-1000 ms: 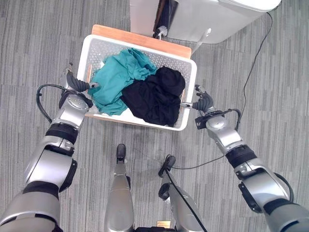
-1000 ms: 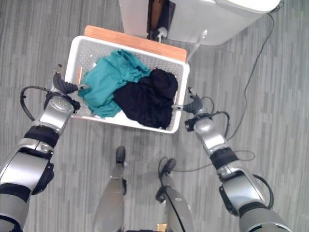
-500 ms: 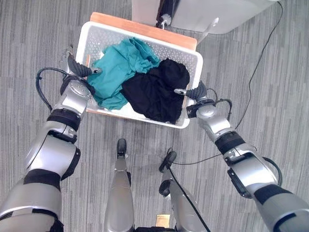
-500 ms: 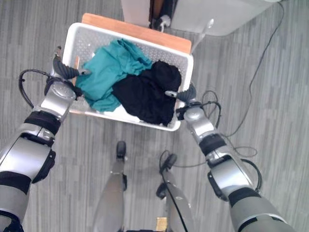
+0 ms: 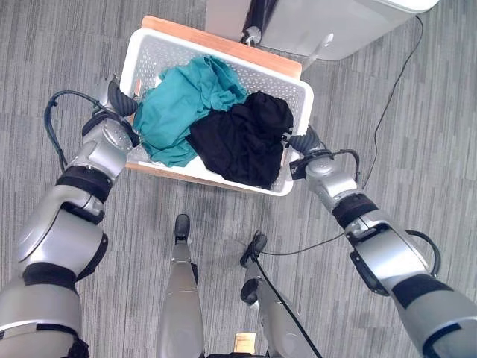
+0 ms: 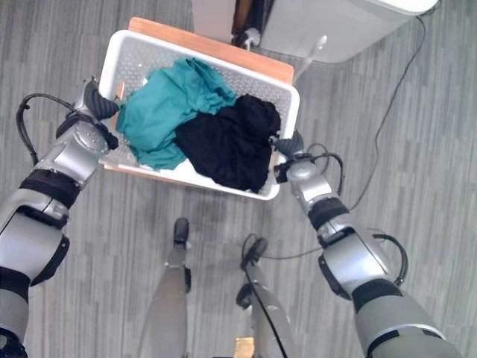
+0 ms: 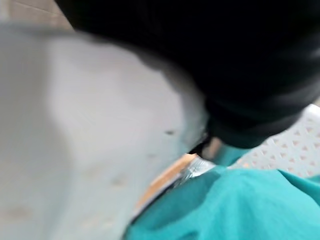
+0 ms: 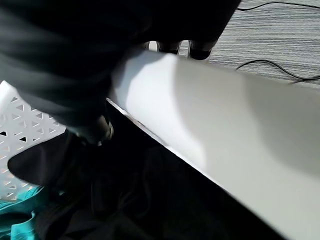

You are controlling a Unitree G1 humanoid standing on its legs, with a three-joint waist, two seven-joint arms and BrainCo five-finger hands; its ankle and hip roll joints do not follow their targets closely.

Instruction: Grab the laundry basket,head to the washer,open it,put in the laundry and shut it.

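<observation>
The washer [image 5: 335, 26] is cut off by the top edge. The wooden stand [image 5: 223, 46] lies mostly hidden under the laundry basket [image 5: 294, 89]. The left hand [image 5: 119, 101] has its fingertips hidden behind the rim.

left arm [image 5: 71, 216]: silver-grey shells, black bands at the joints | right arm [image 5: 380, 250]: same silver-grey with black bands | left hand [image 5: 115, 101]: dark ribbed cover over back and wrist | right hand [image 5: 304, 142]: dark ribbed cover, silver fingers [image 8: 200, 49] ending in dark tips
</observation>
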